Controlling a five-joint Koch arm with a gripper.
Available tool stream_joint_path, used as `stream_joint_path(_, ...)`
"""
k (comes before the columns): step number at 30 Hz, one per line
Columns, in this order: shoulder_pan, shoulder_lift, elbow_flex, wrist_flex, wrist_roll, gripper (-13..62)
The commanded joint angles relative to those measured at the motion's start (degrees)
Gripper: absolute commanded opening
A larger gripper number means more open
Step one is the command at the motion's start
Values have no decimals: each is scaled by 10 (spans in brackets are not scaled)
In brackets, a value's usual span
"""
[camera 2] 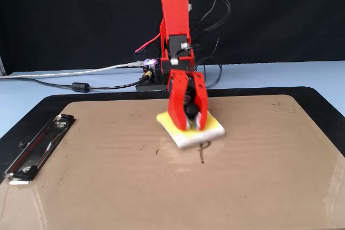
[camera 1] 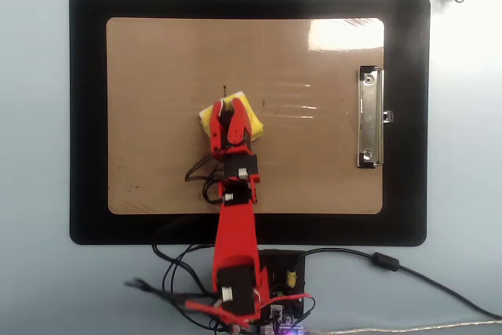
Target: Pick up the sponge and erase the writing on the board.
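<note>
Overhead: sponge (camera 1: 229,114) flat near the middle of the board (camera 1: 157,76), gripper (camera 1: 229,119) clamped on its knob; a bit of writing just beyond its far edge, bare board elsewhere around it, clip (camera 1: 370,117) well apart at the right edge, black mat (camera 1: 86,115) around.

Fixed view: sponge (camera 2: 190,130) pressed down, writing (camera 2: 202,150) just beside its near edge; cables (camera 2: 81,86) on the surface behind.
</note>
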Motion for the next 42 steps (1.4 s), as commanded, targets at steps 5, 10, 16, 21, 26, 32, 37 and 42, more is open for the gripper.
stream_joint_path(5,16,-173,-186,-4,6,-80)
stream_joint_path(10,15,13,39,-8,4,-80)
stream_joint_path(16,18,141,167,-4,4,-80)
stream_joint_path(21,27,-61,-50,-3,7,-80)
stream_joint_path(26,24,-165,-171,-2,6,-80)
stream_joint_path(32,14,8,49,-7,3,-80)
stream_joint_path(37,14,44,87,-10,2,-80)
stream_joint_path(42,20,-163,-152,-3,5,-81)
